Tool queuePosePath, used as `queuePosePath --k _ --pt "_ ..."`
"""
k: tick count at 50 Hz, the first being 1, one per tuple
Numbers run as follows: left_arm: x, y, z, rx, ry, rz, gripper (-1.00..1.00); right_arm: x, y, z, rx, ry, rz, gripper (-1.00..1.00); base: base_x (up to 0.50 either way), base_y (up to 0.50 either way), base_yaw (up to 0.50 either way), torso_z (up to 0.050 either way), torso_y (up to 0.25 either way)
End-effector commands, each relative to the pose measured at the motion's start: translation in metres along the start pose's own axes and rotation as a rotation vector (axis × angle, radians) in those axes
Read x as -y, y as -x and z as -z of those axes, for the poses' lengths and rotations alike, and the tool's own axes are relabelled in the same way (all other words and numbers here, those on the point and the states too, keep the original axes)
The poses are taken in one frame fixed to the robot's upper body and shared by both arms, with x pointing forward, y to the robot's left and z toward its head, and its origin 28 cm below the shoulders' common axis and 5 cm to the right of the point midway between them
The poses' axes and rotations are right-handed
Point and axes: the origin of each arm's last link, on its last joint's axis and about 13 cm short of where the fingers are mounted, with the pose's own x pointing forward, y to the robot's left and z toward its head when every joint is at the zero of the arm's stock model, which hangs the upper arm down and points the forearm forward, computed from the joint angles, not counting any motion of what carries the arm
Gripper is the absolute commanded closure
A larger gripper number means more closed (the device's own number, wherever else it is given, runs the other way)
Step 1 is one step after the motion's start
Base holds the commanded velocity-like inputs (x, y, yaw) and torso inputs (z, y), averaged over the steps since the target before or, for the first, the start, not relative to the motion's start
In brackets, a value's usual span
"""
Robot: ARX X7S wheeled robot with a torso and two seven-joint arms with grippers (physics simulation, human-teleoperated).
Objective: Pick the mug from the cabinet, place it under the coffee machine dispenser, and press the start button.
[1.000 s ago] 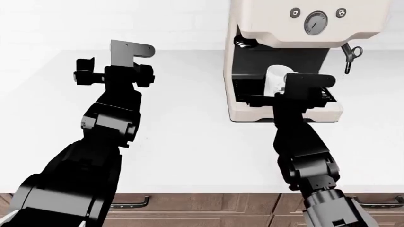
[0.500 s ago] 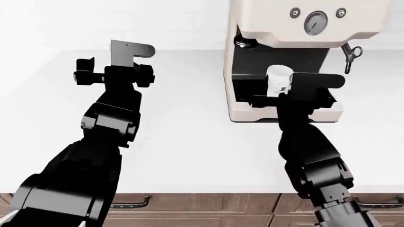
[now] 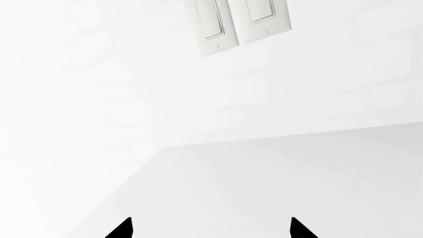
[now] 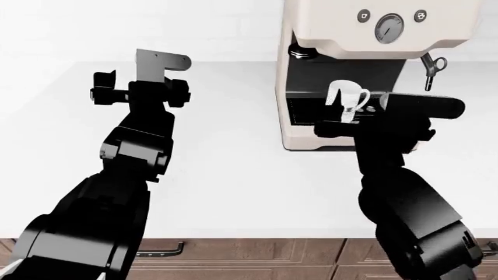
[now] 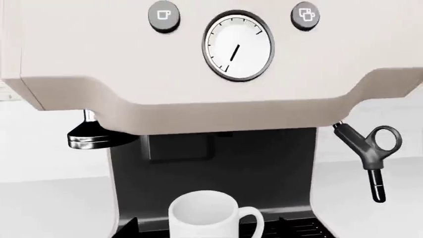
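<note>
The white mug stands upright on the black drip tray in the recess of the cream coffee machine. In the right wrist view the mug stands to one side of the dark-and-chrome dispenser, not straight below it. Two round buttons flank the gauge. My right gripper is open in front of the mug, and its fingertips show apart on either side of it. My left gripper is open and empty above the counter.
The chrome steam wand hangs at the machine's right side and also shows in the right wrist view. The white counter runs to the back wall, which carries a double switch plate. Drawer handles show below the front edge.
My right arm has moved right and drawn back from the mug, which now shows more fully on the drip tray. The left arm has not moved.
</note>
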Motion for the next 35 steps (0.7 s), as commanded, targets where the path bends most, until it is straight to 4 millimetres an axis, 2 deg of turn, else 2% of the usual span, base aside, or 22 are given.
queuePosePath --k 1,21,22,35 --pt "0.000 0.000 0.000 0.003 -0.002 -0.003 -1.00 0.006 0.030 -0.019 0.039 -0.017 -0.023 -1.00 0.00 0.00 0.00 0.000 0.000" --pt "0.000 0.000 0.000 0.004 -0.005 -0.005 -1.00 0.006 0.050 -0.066 0.099 -0.044 -0.097 -1.00 0.00 0.00 0.00 0.000 0.000" --pt "0.000 0.000 0.000 0.004 -0.005 -0.005 -1.00 0.006 0.050 -0.069 0.100 -0.046 -0.100 1.00 0.00 0.00 0.00 0.000 0.000" --pt "0.000 0.000 0.000 0.005 -0.007 -0.006 -1.00 -0.005 0.042 -0.098 0.126 -0.041 -0.168 1.00 0.00 0.00 0.00 0.000 0.000"
